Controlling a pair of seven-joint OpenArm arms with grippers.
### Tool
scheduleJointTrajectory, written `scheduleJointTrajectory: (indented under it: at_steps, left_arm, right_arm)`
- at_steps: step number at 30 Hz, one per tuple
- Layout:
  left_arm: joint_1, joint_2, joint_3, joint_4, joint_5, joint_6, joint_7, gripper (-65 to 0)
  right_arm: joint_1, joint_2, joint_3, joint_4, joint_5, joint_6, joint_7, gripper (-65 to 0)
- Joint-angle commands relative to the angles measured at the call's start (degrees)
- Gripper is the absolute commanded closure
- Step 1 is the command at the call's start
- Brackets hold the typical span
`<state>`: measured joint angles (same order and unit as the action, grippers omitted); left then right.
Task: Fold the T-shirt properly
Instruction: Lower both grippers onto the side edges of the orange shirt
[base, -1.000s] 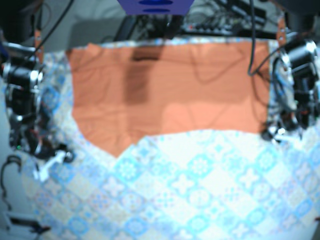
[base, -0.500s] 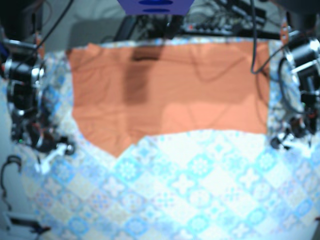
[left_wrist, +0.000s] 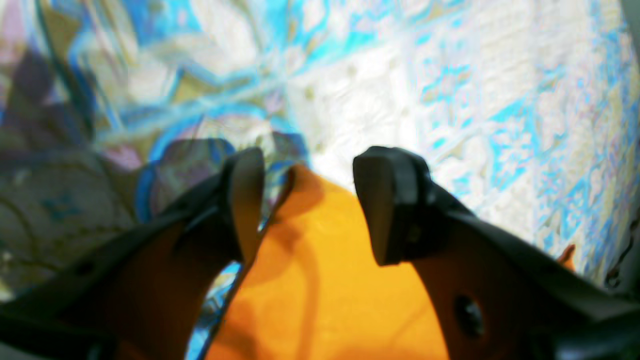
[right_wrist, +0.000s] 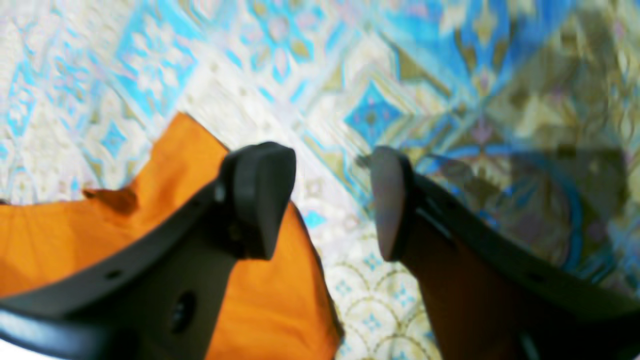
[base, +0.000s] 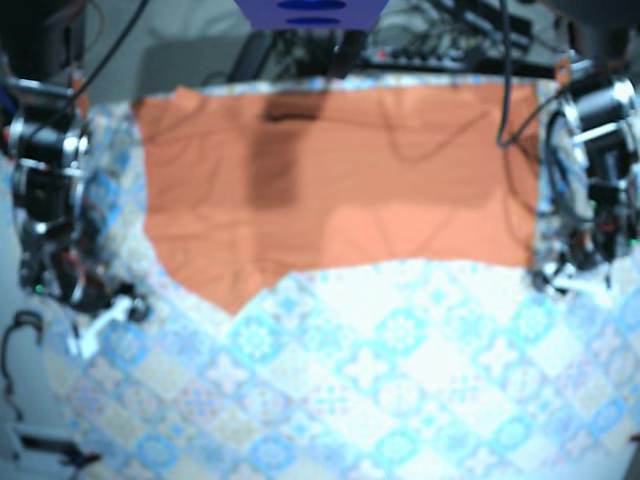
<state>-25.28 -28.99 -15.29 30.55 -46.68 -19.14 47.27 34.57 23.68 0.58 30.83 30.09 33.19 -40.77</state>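
Note:
An orange T-shirt (base: 340, 190) lies flat across the far half of the patterned tablecloth (base: 400, 390), with a pointed lower corner near the left. My left gripper (base: 548, 275) sits at the shirt's lower right corner. In the left wrist view it (left_wrist: 312, 200) is open, and the tip of the orange cloth (left_wrist: 325, 280) lies between its fingers. My right gripper (base: 112, 312) is low at the table's left side, off the shirt. In the right wrist view it (right_wrist: 327, 200) is open over bare tablecloth, and an edge of the shirt (right_wrist: 270, 300) runs under its left finger (right_wrist: 260, 200).
Cables and equipment (base: 440, 50) crowd the back edge behind the shirt. A blue object (base: 310, 12) hangs at the top centre and casts a dark band on the shirt. Both arms' bodies stand at the left and right table edges.
In the base view the left arm's gripper drifted outward, then came back in toward the shirt's lower right corner. The right arm shifted only slightly. The shirt has not moved.

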Motion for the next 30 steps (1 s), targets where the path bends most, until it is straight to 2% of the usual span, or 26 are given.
scheduleJointTrajectory:
  at_steps: [1, 5, 10, 15, 23, 30]
  left_arm:
    - [-1.8, -1.5, 0.0, -0.8, -0.5, -0.1, -2.6, -32.4]
    - [-2.5, -1.3, 0.0, -4.9, -0.5, -0.2, -4.5, -32.4]
    - [-2.5, -1.2, 0.0, -5.0, -0.5, -0.2, -4.6, -32.4]
    - [-2.6, -0.3, 0.0, -5.0, -0.5, -0.1, -4.6, -32.4]
    - [-3.4, 3.3, 0.1, -5.0, -0.5, 0.0, -4.6, -32.4]
    - [-3.5, 3.5, 0.1, -5.0, -0.5, 0.1, -4.6, -32.4]
  right_arm:
    - [1.3, 1.1, 0.3, 0.9, 0.7, 0.5, 0.8, -29.4]
    - [1.0, 1.1, 0.3, 0.9, 0.7, 0.5, 0.8, -29.4]
    - [1.0, 1.1, 0.3, 0.9, 0.7, 0.5, 0.8, -29.4]
    - [1.0, 1.1, 0.3, 0.9, 0.7, 0.5, 0.7, -29.4]
    - [1.0, 1.1, 0.3, 0.9, 0.7, 0.5, 0.7, -29.3]
    - [1.0, 1.1, 0.3, 0.9, 0.7, 0.5, 0.6, -29.3]
